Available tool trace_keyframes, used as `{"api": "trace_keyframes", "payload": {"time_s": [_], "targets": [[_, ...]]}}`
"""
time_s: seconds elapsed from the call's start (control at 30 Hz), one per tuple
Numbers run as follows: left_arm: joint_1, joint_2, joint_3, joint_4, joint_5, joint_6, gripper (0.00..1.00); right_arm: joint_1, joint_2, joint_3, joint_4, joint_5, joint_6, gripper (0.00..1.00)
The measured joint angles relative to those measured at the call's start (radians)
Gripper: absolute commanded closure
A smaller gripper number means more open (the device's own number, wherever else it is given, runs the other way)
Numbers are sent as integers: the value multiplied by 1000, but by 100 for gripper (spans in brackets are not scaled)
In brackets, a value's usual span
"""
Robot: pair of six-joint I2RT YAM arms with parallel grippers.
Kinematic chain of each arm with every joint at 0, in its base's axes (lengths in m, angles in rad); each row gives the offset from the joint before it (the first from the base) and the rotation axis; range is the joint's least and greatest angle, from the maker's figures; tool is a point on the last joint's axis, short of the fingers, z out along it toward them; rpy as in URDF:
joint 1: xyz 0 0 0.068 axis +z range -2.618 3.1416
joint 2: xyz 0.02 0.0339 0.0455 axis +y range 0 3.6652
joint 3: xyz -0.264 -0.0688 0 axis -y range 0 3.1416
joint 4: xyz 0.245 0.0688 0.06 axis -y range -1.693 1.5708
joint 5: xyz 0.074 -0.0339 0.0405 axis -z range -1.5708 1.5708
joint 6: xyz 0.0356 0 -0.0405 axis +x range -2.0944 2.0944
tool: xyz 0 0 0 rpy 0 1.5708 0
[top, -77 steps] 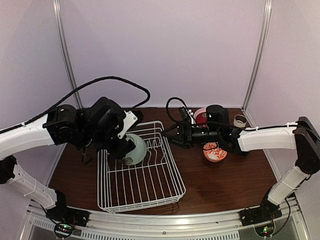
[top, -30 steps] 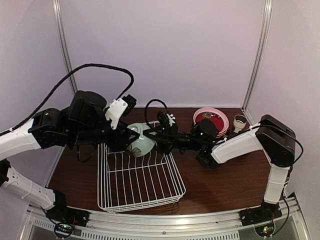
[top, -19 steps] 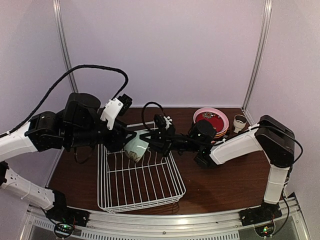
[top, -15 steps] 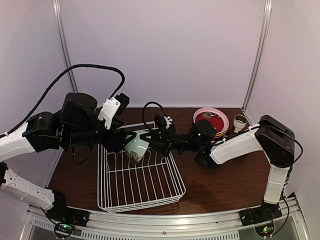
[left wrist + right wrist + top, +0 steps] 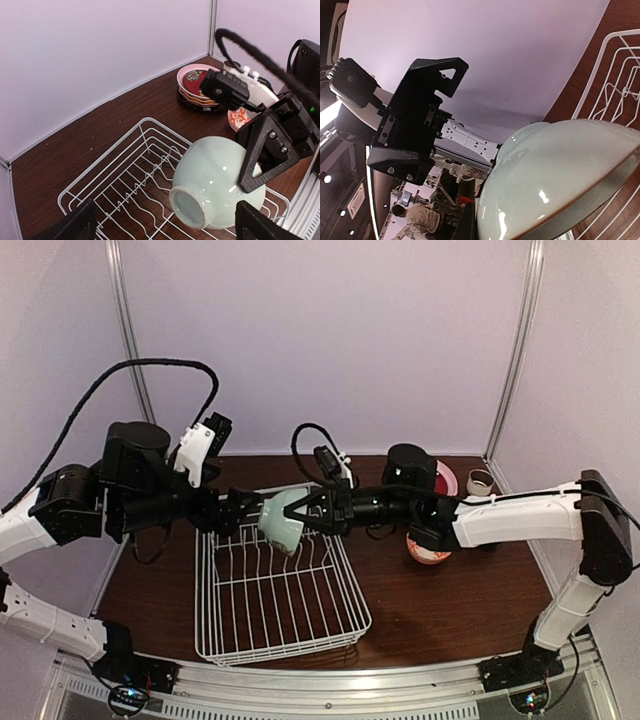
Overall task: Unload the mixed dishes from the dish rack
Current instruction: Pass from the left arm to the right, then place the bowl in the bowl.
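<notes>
Pale-green bowl (image 5: 283,518) on its side in the air, foot toward 9 o'clock, over the 12 o'clock end of the white wire dish rack (image 5: 270,600); contact with the wires below not possible to tell. Right gripper (image 5: 308,512) clamped on the bowl's rim from 3 o'clock, fingers nearly together: one dark triangular finger (image 5: 264,150) flat on the outer wall, the other hidden inside the bowl. Left gripper (image 5: 234,512) at 9 o'clock of the bowl, fingers (image 5: 75,227) spread wide, near the foot but apart from it, holding nothing; only their tips visible at the bottom corners of the left wrist view. In the right wrist view, bowl cut off by the lower edge. Both arms stretched almost level, toward each other, above the rack's far end. Stack of plates (image 5: 197,85) at 2 o'clock of the rack, half hidden behind the right arm in the top view; red-and-white patterned bowl (image 5: 239,118) just beside it on the brown table (image 5: 450,610); small cup (image 5: 480,481) near the corner post.
</notes>
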Motion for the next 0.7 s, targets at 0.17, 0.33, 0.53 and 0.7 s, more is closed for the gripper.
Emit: {"api": "trace_keyframes", "payload": {"time_s": [0.17, 0.33, 0.53, 0.7], "targets": [[40, -22, -27, 1, -11, -13, 3, -8, -128, 195, -624, 104, -423, 100], [90, -31, -49, 8, 6, -15, 2, -22, -197, 364, -1132, 285, -746, 100], [106, -19, -53, 22, 29, -14, 3, -29, -198, 502, -1574, 541, -964, 100], [122, -18, -55, 32, 44, -10, 3, -43, -173, 576, -1813, 725, -1057, 100]]}}
